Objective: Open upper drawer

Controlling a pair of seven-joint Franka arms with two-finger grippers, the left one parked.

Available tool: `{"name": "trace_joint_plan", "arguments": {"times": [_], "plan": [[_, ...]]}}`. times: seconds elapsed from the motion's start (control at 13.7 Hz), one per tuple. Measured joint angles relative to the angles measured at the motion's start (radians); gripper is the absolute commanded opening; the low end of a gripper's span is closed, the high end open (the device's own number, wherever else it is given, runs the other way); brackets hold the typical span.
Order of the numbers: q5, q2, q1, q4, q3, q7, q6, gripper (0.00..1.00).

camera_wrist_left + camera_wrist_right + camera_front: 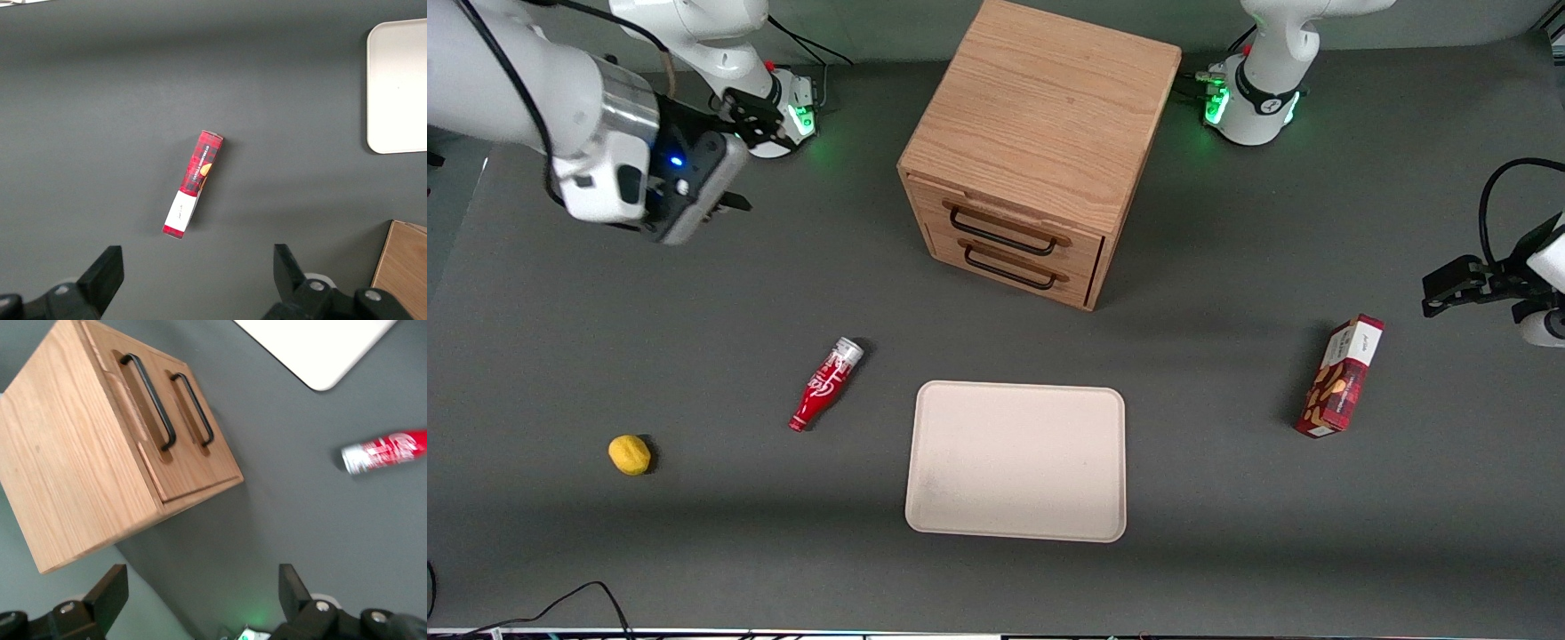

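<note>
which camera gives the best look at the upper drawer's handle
The right wrist view: the upper drawer and its black handle appear large and unobstructed. The front view shows them smaller; the left wrist view catches only a cabinet corner. The gripper hovers open, well away.

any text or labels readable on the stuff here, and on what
None reads for certain.
Red bottle: white script logo, too blurred to quote.
Red plaid box: small print on its white panel, too small to read.
Upper drawer, tray, yellow object: no text.
Gripper, above the table toward the working arm's end: no text.
</note>
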Motion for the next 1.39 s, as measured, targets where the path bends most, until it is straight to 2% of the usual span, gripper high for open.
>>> {"name": "trace_joint_plan", "arguments": {"times": [0.37, 0.66, 1.1, 1.39], "plan": [[-0.013, 0.135, 0.003, 0.033, 0.119, -0.008, 0.086, 1.0], [-0.093, 0.215, 0.024, 0.015, 0.212, -0.021, 0.214, 1.0], [-0.192, 0.379, 0.071, -0.008, 0.276, -0.021, 0.49, 1.0], [-0.215, 0.453, 0.103, -0.022, 0.285, -0.013, 0.558, 1.0]]}}
